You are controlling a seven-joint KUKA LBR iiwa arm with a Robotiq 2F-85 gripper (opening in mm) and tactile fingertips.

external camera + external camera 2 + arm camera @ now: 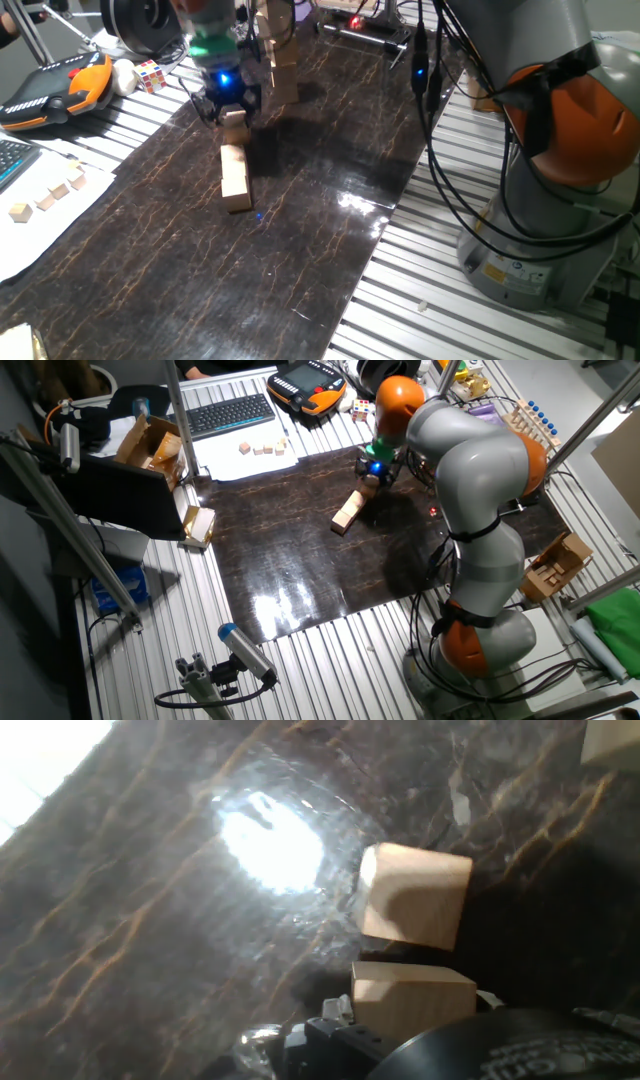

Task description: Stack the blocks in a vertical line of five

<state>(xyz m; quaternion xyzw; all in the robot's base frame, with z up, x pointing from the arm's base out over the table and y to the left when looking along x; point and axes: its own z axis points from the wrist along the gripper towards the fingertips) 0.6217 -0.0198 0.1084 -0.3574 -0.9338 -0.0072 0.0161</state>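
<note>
My gripper (232,112) stands low over the dark mat (300,230) and is shut on one pale wooden block (235,121). Two more blocks (236,180) lie end to end in a short row on the mat just in front of it, with a small gap to the held block. In the other fixed view the row (347,514) lies left of and below the gripper (375,473). In the hand view the held block (412,1002) sits at the bottom, another block (415,896) lies just beyond it, and a third (612,740) shows at the top right corner.
Taller wooden pieces (283,72) stand behind the gripper. A Rubik's cube (150,75) and an orange pendant (60,88) lie at the back left. Tiny cubes on white paper (48,196) are left of the mat. The robot base (545,180) with cables is on the right.
</note>
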